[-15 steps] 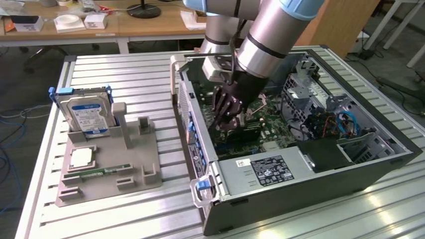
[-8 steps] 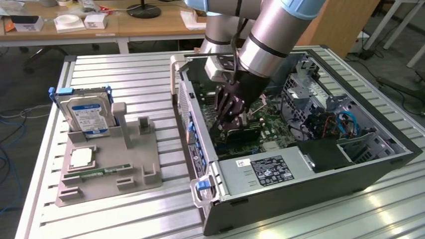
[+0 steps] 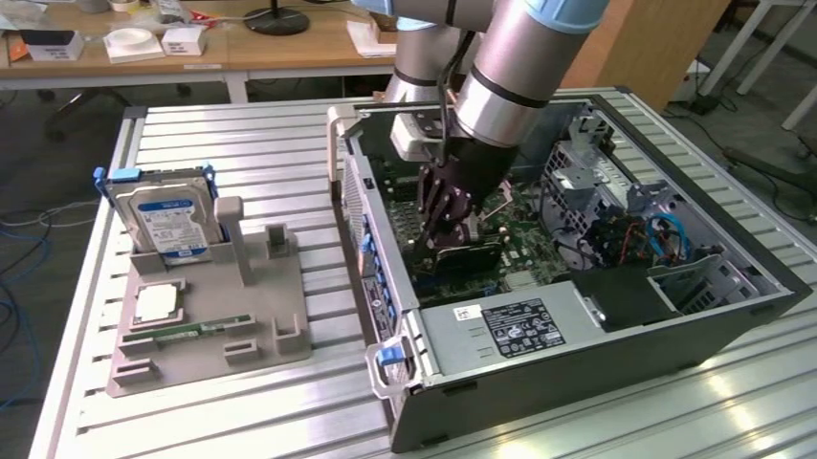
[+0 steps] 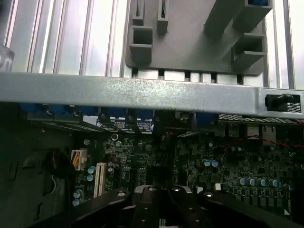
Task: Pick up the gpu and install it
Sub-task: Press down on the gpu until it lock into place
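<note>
My gripper [image 3: 450, 222] reaches down into the open computer case [image 3: 715, 311]. It is shut on nothing; the gpu [image 3: 462, 254], a dark flat card, is on edge beside the fingers, its lower edge low over or touching the green motherboard [image 3: 526, 247] near the case's rear wall; which cannot be told. In the wrist view my black fingers [image 4: 142, 204] stand close together above the motherboard [image 4: 228, 161], and the case's grey metal wall [image 4: 142, 92] crosses just beyond.
A grey parts holder [image 3: 275, 316] sits on the slatted table at the exterior view's left, carrying a silver hard drive with a blue label [image 3: 166, 222], a processor chip [image 3: 156, 302] and a narrow green memory stick [image 3: 191, 331]. A power supply [image 3: 511, 327] fills the case's near corner.
</note>
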Motion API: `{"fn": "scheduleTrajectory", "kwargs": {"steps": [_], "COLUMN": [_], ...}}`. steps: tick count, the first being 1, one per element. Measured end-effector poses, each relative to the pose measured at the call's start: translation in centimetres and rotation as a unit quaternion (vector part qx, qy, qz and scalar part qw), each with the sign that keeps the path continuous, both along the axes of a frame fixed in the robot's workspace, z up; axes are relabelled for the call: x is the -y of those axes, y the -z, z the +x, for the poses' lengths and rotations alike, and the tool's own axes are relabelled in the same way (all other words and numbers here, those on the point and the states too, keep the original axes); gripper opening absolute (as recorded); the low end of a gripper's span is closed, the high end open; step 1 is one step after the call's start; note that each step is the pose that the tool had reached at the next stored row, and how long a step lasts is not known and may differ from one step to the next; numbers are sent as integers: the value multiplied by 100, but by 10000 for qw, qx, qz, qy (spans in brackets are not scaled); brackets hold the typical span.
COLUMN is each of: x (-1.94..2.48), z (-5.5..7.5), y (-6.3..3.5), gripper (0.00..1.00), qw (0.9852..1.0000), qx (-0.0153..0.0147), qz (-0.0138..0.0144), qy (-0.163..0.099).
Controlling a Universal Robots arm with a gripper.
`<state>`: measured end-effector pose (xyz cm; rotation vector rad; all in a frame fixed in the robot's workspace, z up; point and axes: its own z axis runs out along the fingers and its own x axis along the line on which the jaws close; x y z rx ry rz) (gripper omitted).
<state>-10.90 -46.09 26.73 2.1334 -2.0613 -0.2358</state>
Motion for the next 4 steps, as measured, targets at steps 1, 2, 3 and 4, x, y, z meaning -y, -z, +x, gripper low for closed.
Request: {"fn": "scheduleTrajectory", "kwargs": {"steps": [1,2,3,4], "x": [0,0,0,0], "z": [0,0,0,0], "y": [0,0,0,0], "gripper": [12,12,12,12], "qw": [10000,10000,10000,10000], "qx": [0,0,0,0], "qz": [0,0,0,0], "qy": [0,0,0,0]}}
